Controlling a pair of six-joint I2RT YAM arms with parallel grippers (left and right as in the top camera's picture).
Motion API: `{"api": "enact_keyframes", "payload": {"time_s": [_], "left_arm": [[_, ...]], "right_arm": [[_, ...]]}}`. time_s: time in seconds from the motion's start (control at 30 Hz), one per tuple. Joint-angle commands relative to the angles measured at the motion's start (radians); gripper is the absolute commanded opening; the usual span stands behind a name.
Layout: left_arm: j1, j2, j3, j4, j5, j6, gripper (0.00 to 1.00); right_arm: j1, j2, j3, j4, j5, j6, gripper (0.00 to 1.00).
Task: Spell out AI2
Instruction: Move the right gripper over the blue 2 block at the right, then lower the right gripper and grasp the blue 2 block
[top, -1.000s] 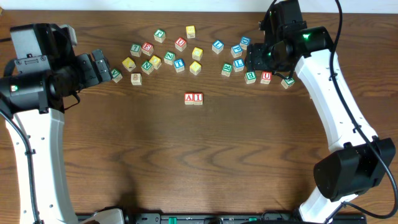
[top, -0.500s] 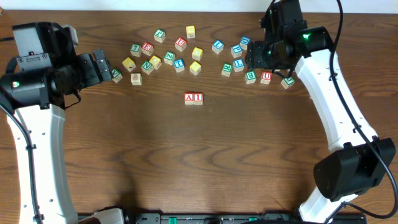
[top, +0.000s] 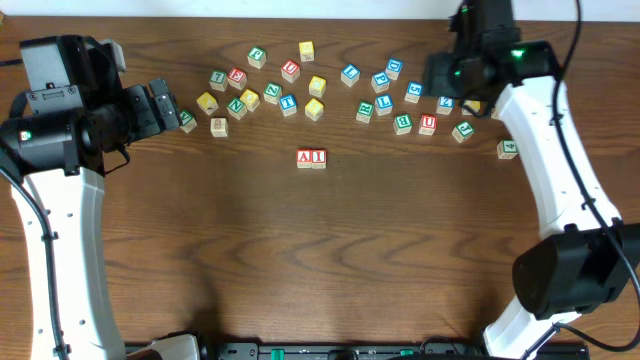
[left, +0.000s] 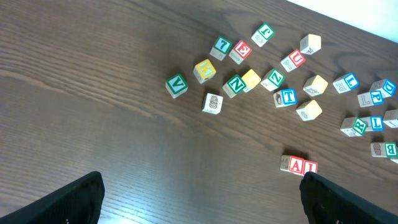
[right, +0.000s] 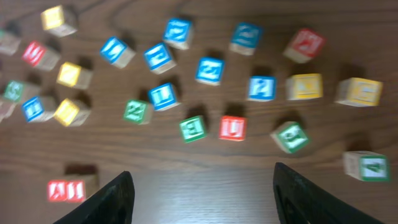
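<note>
Pale wooden cubes lay on the dark bench (top: 300, 260) in two loose groups near its far edge. In front of them, apart from both groups, the A cube (top: 304, 157) and the I cube (top: 318, 157) stood touching, the A on the left, so that they read AI.

The overhead view showed both arms but hid the fingertips, and only the wrist views showed them. The left tool (left: 199, 186) was spread wide over bare wood and held nothing, with the left group beyond it. The right tool (right: 202, 180) also had its fingers apart with nothing between them, above the right group. This wrist view was blurred, yet it showed a red cube (right: 304, 44) and a blue cube (right: 245, 35) which the arm covered from above. The 2 cube I could not pick out, because several blue cubes lay in that group and their signs were not readable.

Compared with one second before, the right arm had shifted to the right. A green cube (top: 508, 149) marked 4 was now seen beside that arm, apart from the group. The AI pair had not moved.
</note>
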Motion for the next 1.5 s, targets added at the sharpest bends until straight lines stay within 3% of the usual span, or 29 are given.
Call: {"api": "enact_keyframes", "payload": {"time_s": [0.0, 0.53, 1.47], "left_arm": [[0.001, 0.013, 0.018, 0.001, -0.002, -0.002, 0.99], [0.001, 0.062, 0.008, 0.001, -0.002, -0.002, 0.99], [0.001, 0.067, 0.008, 0.001, -0.003, -0.002, 0.99]], "right_arm": [[-0.058, 0.068, 0.030, 0.008, 0.016, 0.006, 0.67], [-0.053, 0.253, 0.030, 0.206, 0.159, 0.016, 0.59], [-0.067, 0.428, 0.030, 0.239, 0.182, 0.068, 0.52]]}}
